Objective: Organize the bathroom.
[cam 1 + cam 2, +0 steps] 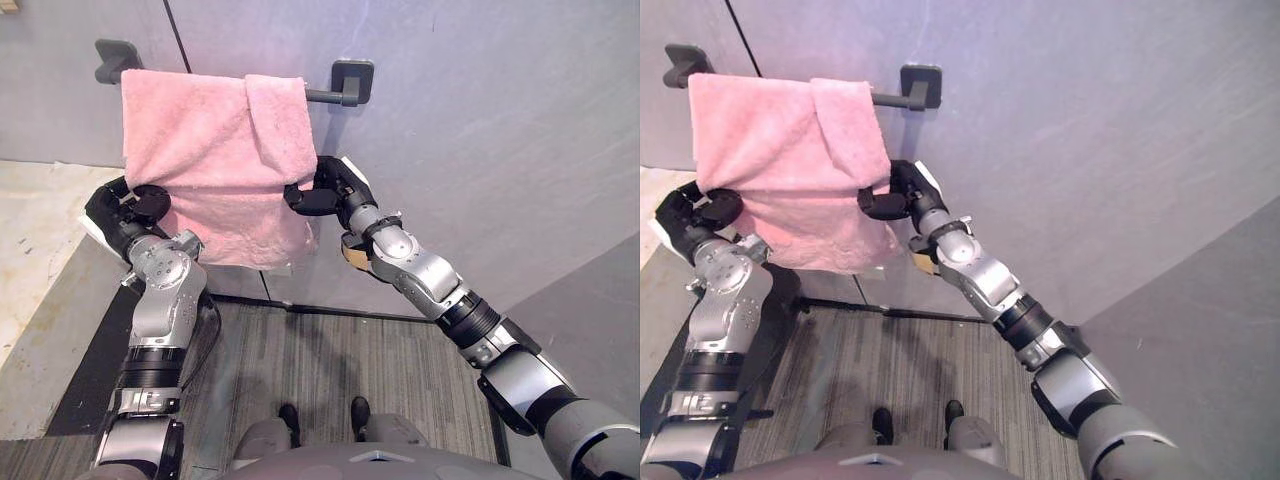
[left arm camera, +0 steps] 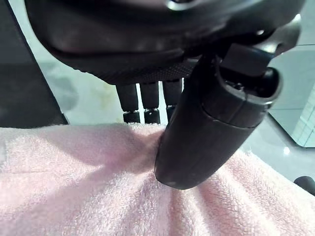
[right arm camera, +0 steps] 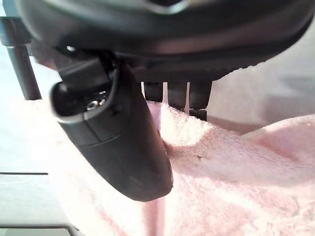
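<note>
A pink towel [image 1: 215,160] hangs folded over a black towel bar [image 1: 330,96] on the grey wall. My left hand [image 1: 135,205] grips the towel's left edge about halfway down, thumb [image 2: 206,128] pressed onto the cloth and fingers [image 2: 147,105] behind it. My right hand [image 1: 320,190] pinches the towel's right edge at the same height, thumb [image 3: 123,142] on the front of the towel [image 3: 236,182] and fingers [image 3: 177,96] behind. The towel's lower half bunches between the two hands.
The bar's black wall brackets [image 1: 352,78] sit at either end. A dark seam [image 1: 180,35] runs down the grey wall. Striped grey carpet [image 1: 330,370] covers the floor below, with a pale countertop [image 1: 40,220] at the left.
</note>
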Tool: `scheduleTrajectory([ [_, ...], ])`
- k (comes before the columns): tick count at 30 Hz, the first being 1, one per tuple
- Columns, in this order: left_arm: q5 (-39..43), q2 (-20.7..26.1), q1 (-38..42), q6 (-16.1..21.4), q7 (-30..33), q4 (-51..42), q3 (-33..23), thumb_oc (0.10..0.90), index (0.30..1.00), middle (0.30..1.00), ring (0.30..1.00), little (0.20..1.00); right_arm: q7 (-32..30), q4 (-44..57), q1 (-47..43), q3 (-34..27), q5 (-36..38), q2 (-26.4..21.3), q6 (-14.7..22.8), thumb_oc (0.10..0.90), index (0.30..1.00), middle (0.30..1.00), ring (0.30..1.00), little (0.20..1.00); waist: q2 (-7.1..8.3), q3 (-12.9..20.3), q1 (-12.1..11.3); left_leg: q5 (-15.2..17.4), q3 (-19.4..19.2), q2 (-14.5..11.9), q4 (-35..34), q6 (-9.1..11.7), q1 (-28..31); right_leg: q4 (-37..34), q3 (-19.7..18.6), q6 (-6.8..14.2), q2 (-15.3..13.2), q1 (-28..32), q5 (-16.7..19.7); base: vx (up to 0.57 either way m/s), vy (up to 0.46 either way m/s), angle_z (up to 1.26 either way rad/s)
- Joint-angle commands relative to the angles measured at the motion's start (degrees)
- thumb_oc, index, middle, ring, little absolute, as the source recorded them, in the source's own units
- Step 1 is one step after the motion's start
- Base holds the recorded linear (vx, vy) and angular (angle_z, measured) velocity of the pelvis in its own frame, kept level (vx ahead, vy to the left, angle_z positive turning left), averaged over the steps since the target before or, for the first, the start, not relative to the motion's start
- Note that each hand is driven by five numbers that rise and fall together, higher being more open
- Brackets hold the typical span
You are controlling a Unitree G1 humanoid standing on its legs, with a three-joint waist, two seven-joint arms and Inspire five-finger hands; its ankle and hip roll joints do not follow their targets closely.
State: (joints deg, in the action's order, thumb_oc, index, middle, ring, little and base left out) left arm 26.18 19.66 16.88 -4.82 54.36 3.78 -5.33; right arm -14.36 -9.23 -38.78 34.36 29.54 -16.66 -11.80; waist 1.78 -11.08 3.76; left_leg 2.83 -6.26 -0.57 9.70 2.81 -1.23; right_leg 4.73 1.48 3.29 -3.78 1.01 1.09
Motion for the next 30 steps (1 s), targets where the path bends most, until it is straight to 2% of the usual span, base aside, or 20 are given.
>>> scheduleTrajectory([
  [1,-8.34,5.15,0.38,5.99,3.27,-3.85,-2.63,0.400,0.300,0.300,0.300,0.300,-1.86,-0.79,-4.29,-4.55,-4.38,3.17,7.00,0.400,0.300,0.300,0.300,0.300,-0.34,4.84,-0.22,3.90,-3.83,-5.20,-1.55,-1.58,5.70,1.57,-2.66,4.21,-1.96,-2.15,-3.99,0.00,0.000,0.00],
  [8,-8.56,4.69,-0.12,5.97,2.49,-4.16,-2.79,0.400,0.300,0.300,0.300,0.300,-2.13,-1.52,-3.69,-5.04,-5.51,2.98,6.67,0.400,0.300,0.300,0.300,0.300,-0.41,4.63,-0.29,3.85,-3.52,-5.23,-1.34,-1.52,5.43,1.87,-2.42,3.95,-1.91,-2.22,-4.24,0.00,0.000,0.00],
  [14,-8.10,4.53,-0.60,6.73,1.41,-3.19,-2.97,0.400,0.300,0.300,0.300,0.300,-4.45,-4.35,-3.81,-5.27,-7.15,2.31,2.93,0.400,0.300,0.300,0.300,0.300,-0.56,4.59,-0.26,4.00,-3.49,-5.20,-1.10,-1.42,5.27,1.63,-2.34,3.85,-1.96,-2.28,-4.12,0.00,0.000,0.00],
  [25,-7.88,4.33,-1.07,6.45,0.39,-3.12,-3.30,0.400,0.300,0.300,0.300,0.300,-1.87,-6.94,-2.56,-6.18,-8.69,1.06,3.69,0.400,0.300,0.300,0.300,0.300,-0.60,4.50,-0.10,4.28,-3.32,-5.11,-0.77,-1.57,5.29,1.94,-2.50,3.76,-1.89,-2.31,-4.31,0.00,0.000,0.00],
  [26,-7.89,4.18,-1.34,6.38,-0.31,-3.17,-3.48,0.475,0.413,0.413,0.413,0.413,-0.59,-6.92,-2.59,-6.41,-9.44,0.88,5.03,0.593,0.589,0.589,0.589,0.589,-0.63,4.38,-0.12,4.25,-3.10,-5.02,-0.75,-1.52,5.23,1.90,-2.64,3.71,-1.77,-2.30,-4.31,0.00,0.000,0.00],
  [27,-7.79,4.18,-1.25,6.05,-0.44,-3.22,-3.41,0.800,0.900,0.900,0.900,0.900,-0.10,-6.77,-2.79,-6.29,-9.57,0.85,5.66,0.800,0.900,0.900,0.900,0.900,-0.67,4.33,-0.13,4.22,-3.05,-4.99,-0.72,-1.52,5.18,1.97,-2.66,3.67,-1.75,-2.32,-4.36,0.00,0.000,0.00],
  [30,-8.45,3.76,-1.40,6.24,-0.83,-3.00,-2.85,0.800,0.900,0.900,0.900,0.900,1.97,-5.58,-2.96,-5.90,-9.50,1.14,8.20,0.800,0.900,0.900,0.900,0.900,-0.72,4.22,-0.12,4.24,-2.93,-4.94,-0.59,-1.52,5.11,2.21,-2.72,3.71,-1.72,-2.41,-4.48,0.00,0.000,0.00],
])
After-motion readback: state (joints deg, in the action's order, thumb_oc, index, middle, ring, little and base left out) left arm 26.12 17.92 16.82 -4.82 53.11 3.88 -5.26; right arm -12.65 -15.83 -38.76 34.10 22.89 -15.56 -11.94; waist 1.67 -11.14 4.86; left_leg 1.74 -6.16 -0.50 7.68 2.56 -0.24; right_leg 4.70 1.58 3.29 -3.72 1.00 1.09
